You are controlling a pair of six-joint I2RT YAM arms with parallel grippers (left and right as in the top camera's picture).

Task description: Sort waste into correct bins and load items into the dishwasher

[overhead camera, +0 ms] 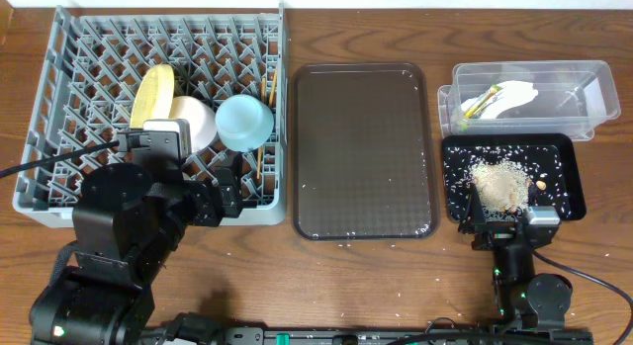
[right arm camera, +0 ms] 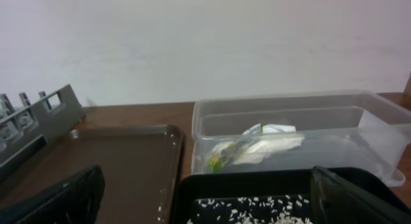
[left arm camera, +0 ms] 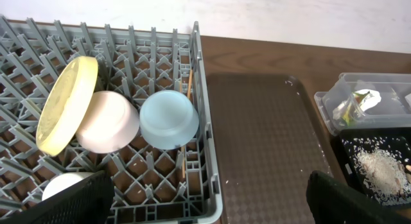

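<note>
Rack (overhead camera: 59, 108) holds plate (overhead camera: 153, 96), cream bowl (overhead camera: 198, 123), blue bowl (overhead camera: 243, 123) and chopsticks (overhead camera: 268, 88). Clear tub (overhead camera: 584, 108): napkin (overhead camera: 514, 96), wrapper (overhead camera: 479, 105). Black tray (overhead camera: 564, 177): rice (overhead camera: 499, 182). Left gripper (left arm camera: 205, 205) apart, empty, over rack's near edge. Right gripper (right arm camera: 205, 198) apart, empty, over black tray's near edge.

Robotics lab bench, staged as a kitchen cleanup station. Evidence: 2 black robot arms, left arm (overhead camera: 119, 216) and right arm (overhead camera: 534, 296), sit at the near edge of a wood-grain worktop (overhead camera: 356, 286), with an exposed cable (overhead camera: 40, 162) running off the left one. Plain white wall (right arm camera: 205, 44) behind. Kitchen gear on top: grey dish rack (overhead camera: 99, 43) holding crockery, brown serving tray (overhead camera: 364, 152), clear tub (overhead camera: 603, 103), black tray (overhead camera: 578, 192) with rice.
</note>
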